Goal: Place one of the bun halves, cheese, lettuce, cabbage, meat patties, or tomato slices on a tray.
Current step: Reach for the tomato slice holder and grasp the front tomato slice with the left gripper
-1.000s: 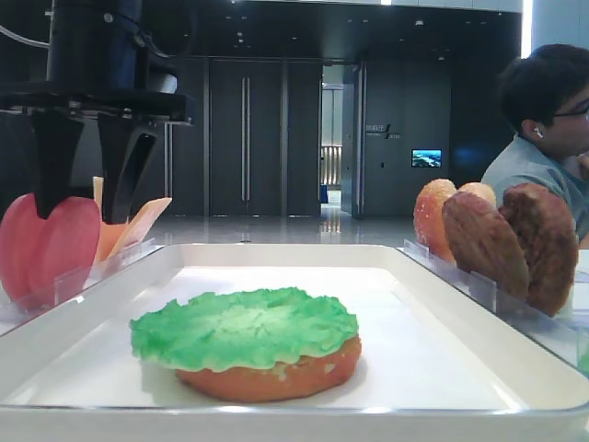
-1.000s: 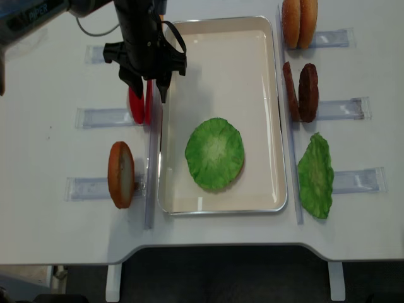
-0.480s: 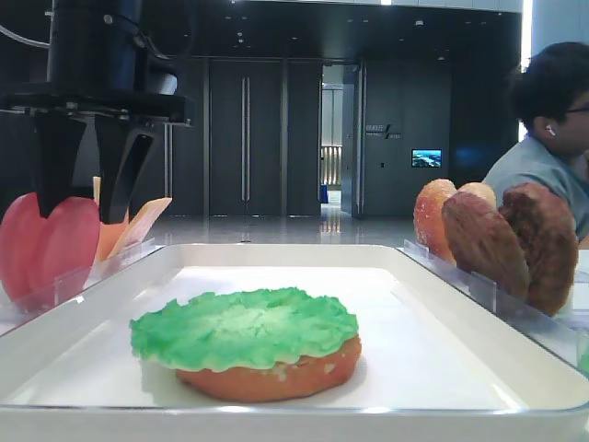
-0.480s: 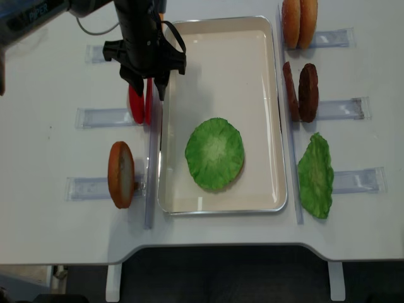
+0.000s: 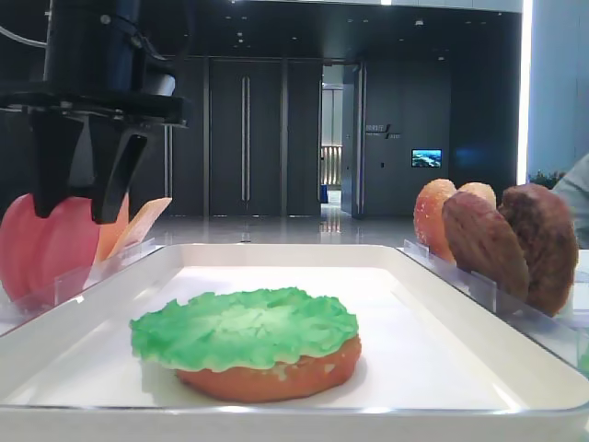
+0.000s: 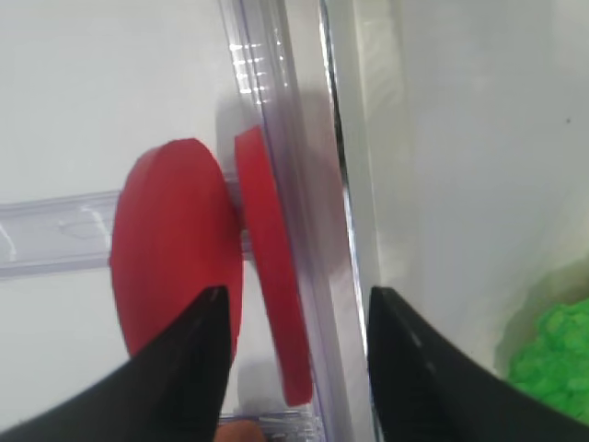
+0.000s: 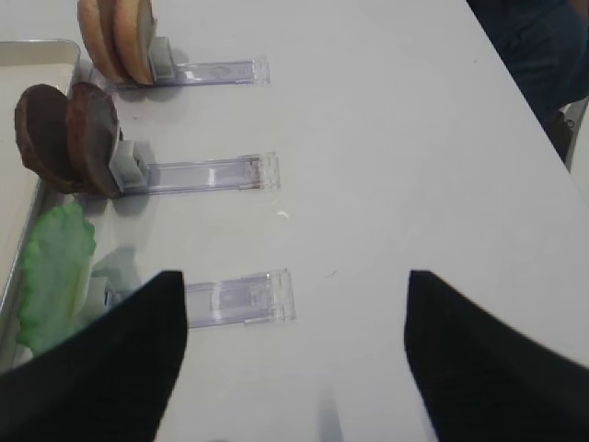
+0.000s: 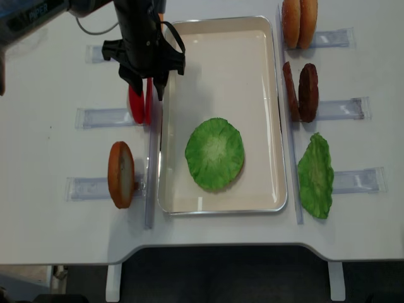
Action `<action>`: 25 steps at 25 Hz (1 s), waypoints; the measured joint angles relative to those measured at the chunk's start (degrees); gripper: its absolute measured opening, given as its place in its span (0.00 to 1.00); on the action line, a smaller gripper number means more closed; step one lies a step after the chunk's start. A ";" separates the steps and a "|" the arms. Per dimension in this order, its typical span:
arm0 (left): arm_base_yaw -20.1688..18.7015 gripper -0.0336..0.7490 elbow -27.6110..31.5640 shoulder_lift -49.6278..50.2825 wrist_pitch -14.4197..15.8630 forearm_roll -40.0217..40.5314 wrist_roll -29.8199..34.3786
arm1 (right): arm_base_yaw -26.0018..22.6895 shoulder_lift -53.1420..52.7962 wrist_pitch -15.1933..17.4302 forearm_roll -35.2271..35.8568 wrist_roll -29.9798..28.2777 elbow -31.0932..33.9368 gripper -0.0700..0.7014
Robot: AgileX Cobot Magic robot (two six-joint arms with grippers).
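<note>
the left gripper (image 6: 293, 345) hangs open astride the inner tomato slice (image 6: 270, 313), upright in its holder beside the tray (image 8: 218, 50). next, i judge: lower, pinch. right gripper (image 7: 294, 322) idles open.

A white tabletop (image 8: 50, 240) carries the tray (image 8: 221, 38) at its middle. Clear holders (image 8: 101, 117) lie in a row along each side edge, three left, three right. A lettuce (image 8: 314, 175) stands in its holder by the tray's right rim near the front.
</note>
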 joint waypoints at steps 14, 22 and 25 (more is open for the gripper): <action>0.00 0.14 0.00 0.00 0.26 1.70 0.05 | 0.00 0.00 0.00 0.00 0.00 0.00 0.72; 0.00 0.11 0.00 0.00 1.05 1.88 1.12 | 0.00 0.00 0.00 0.00 0.00 0.00 0.72; 0.00 0.11 -0.05 0.00 1.24 1.88 1.29 | 0.00 0.00 0.00 0.00 0.00 0.00 0.72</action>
